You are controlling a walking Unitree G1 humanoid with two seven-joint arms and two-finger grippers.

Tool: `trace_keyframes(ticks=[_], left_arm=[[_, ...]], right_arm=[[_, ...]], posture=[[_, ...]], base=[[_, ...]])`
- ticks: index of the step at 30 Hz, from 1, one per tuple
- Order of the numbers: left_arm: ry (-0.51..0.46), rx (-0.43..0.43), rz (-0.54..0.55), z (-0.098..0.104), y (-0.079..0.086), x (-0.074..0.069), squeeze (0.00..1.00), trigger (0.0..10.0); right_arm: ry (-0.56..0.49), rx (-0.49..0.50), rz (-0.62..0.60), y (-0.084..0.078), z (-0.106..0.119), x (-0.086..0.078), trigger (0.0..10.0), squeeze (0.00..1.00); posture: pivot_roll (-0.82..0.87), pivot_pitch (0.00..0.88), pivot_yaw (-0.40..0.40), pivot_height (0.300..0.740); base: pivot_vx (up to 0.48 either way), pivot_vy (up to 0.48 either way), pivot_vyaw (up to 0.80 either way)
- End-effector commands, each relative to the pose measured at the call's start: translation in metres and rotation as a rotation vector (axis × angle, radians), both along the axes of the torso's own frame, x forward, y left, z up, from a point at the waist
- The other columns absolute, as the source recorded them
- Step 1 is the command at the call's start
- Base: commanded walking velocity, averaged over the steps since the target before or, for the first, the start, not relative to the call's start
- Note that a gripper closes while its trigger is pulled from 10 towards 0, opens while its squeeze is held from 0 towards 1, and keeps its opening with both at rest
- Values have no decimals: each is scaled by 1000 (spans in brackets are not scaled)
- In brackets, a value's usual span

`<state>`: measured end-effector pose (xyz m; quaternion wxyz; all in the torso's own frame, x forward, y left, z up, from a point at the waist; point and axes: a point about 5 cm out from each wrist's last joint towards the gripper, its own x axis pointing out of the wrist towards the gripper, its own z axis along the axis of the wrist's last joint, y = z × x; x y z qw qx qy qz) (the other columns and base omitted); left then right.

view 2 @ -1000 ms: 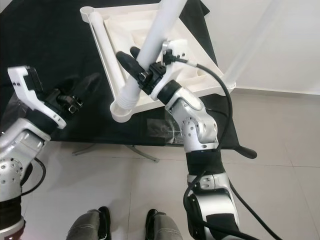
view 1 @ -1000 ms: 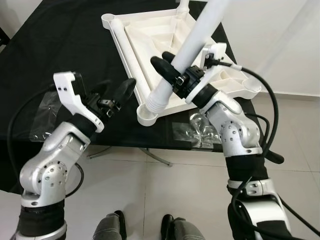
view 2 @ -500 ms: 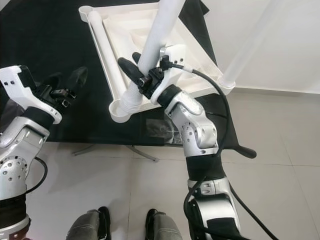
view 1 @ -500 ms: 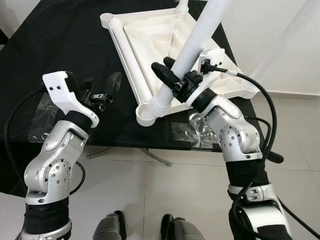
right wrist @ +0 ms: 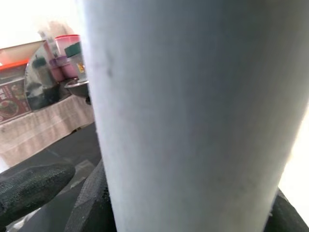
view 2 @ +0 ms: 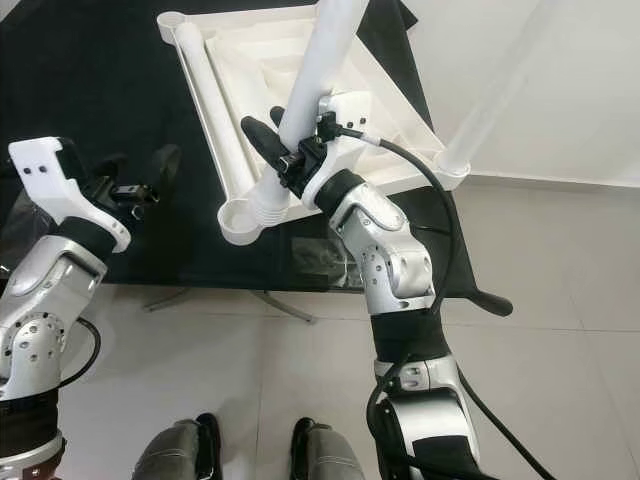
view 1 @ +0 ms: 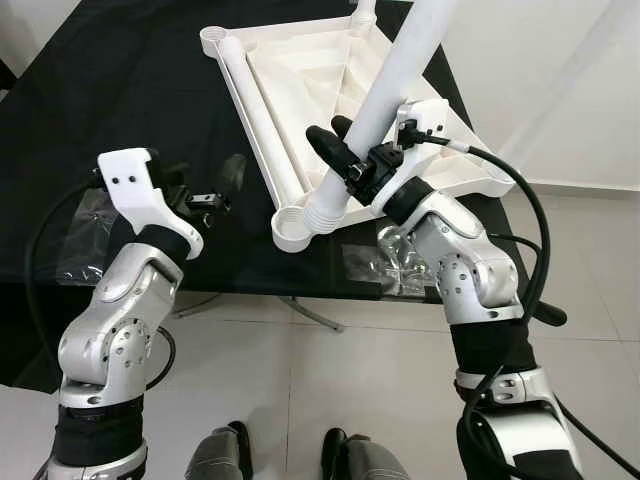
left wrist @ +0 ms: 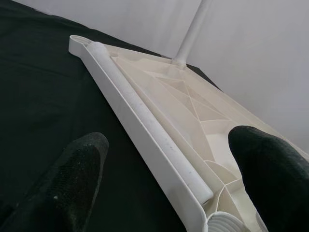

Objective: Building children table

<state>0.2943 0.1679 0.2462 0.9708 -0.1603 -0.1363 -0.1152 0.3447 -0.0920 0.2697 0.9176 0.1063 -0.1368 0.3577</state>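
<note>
Black fingers of the right hand (view 1: pixel 340 150) clamp a white leg (view 1: pixel 375 110) whose ribbed end is beside the corner socket of the upturned white tabletop (view 1: pixel 300 75). That tabletop lies on the black table (view 1: pixel 110 80), stopping short of its near edge. Left hand (view 1: pixel 215 180) (fingers spread) hovers just beside that corner.

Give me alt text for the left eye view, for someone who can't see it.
The right gripper holds a white table leg with its threaded end at the corner socket of an upturned white tabletop on a black table. The left gripper hovers open nearby.
</note>
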Motion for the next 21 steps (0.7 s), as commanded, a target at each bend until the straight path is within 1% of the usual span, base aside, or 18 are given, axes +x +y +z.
trace_keyframes(ticks=[1, 7, 14, 21], left_arm=[[1, 39, 10, -1, -1, 1, 0, 10000], [-42, 52, 4, 8, -3, -1, 0, 10000], [-27, 60, 7, 5, -3, 0, 0, 10000], [-28, 88, 15, 7, -3, 2, 0, 10000]], right_arm=[[-18, 0, -12, 0, 1, 0, 10000, 0], [-11, 11, -21, 0, 2, 1, 10000, 0], [-6, 7, -28, 0, 2, 2, 10000, 0], [-2, 18, -32, 1, 2, 2, 10000, 0]], posture=[[-10, 223, -87, 740], [-9, 225, -88, 740], [-9, 226, -88, 740], [-7, 226, -89, 740]], base=[[0, 0, 0], [0, 0, 0], [0, 0, 0], [0, 457, 0]])
